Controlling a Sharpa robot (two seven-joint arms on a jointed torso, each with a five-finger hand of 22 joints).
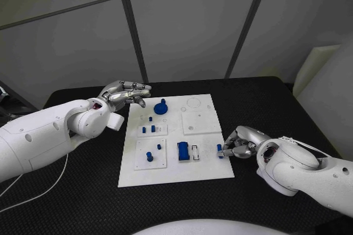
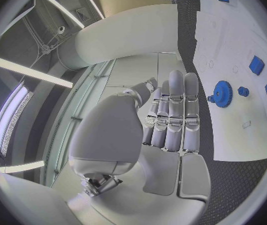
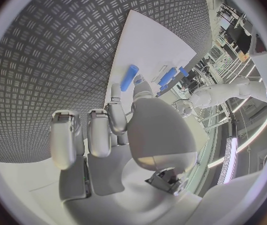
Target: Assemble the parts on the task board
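Black textured table (image 1: 257, 100) against grey wall panels, white task board (image 1: 176, 143) mid-frame. Parts on the board: blue gear (image 1: 160, 108) upper centre, small blue pegs (image 1: 148, 128) below it, blue block (image 1: 182, 151) lower centre, and a short blue cylinder (image 1: 219, 150) at the board's right edge.

Right hand (image 1: 236, 146), at right of centre, sits just beside that cylinder, fingertips touching or nearly so; whether it actually pinches the part, cannot tell. In the right wrist view the cylinder (image 3: 129, 77) lies just beyond the fingers (image 3: 116, 116), its long axis pointing away from the palm; the other fingers are curled.

Left hand (image 1: 123, 95), upper left of the board, fingers held straight and close together and holding nothing, hangs off the board's corner; the gear (image 2: 221, 93) lies to its side, apart.

The right hand is far nearer the cylinder; the next move likely belongs to it.
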